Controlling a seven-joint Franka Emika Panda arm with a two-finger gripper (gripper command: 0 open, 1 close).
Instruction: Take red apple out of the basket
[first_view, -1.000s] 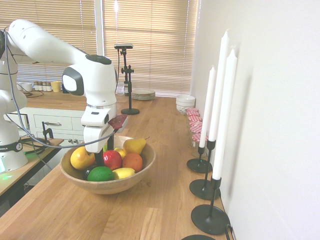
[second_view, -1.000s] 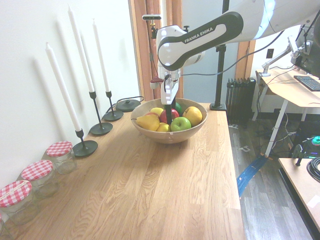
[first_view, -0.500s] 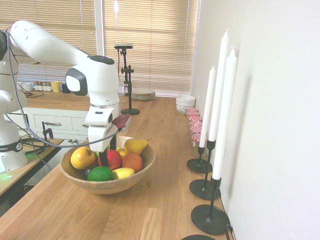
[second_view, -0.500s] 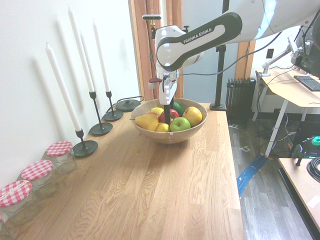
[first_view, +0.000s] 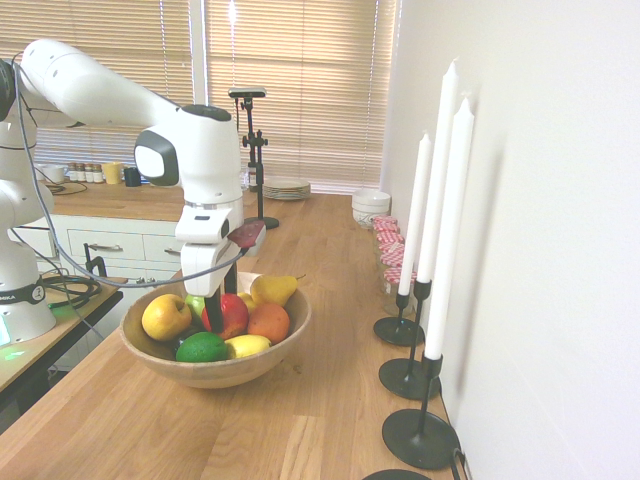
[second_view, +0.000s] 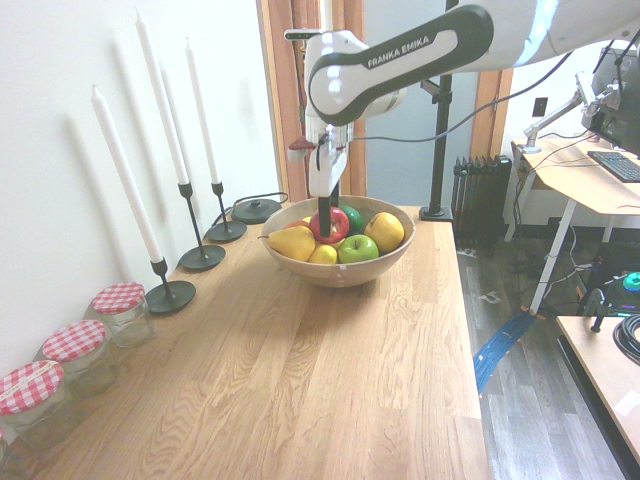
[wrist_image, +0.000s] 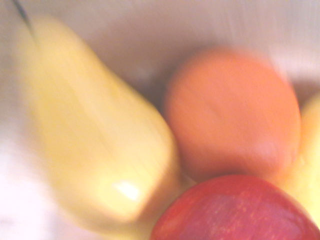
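The red apple (first_view: 235, 313) (second_view: 338, 225) sits a little above the other fruit in the wooden basket (first_view: 232, 373) (second_view: 336, 273), and my gripper (first_view: 222, 318) (second_view: 326, 222) is shut on it from above. One dark finger runs down the apple's near side in each exterior view. In the wrist view the red apple (wrist_image: 235, 212) fills the lower edge, blurred, with a yellow pear (wrist_image: 95, 140) and an orange fruit (wrist_image: 230, 115) below it in the basket.
The basket also holds a yellow-red apple (first_view: 166, 316), a green apple (first_view: 202, 348), an orange fruit (first_view: 267, 323) and a pear (first_view: 272, 289). Tall white candles in black holders (first_view: 421, 300) line the wall. Red-lidded jars (second_view: 120, 312) stand on the wooden counter (second_view: 320, 380).
The jaws have closed on the red apple. The arm has risen and shifted slightly, and the apple now sits higher than before among the fruit.
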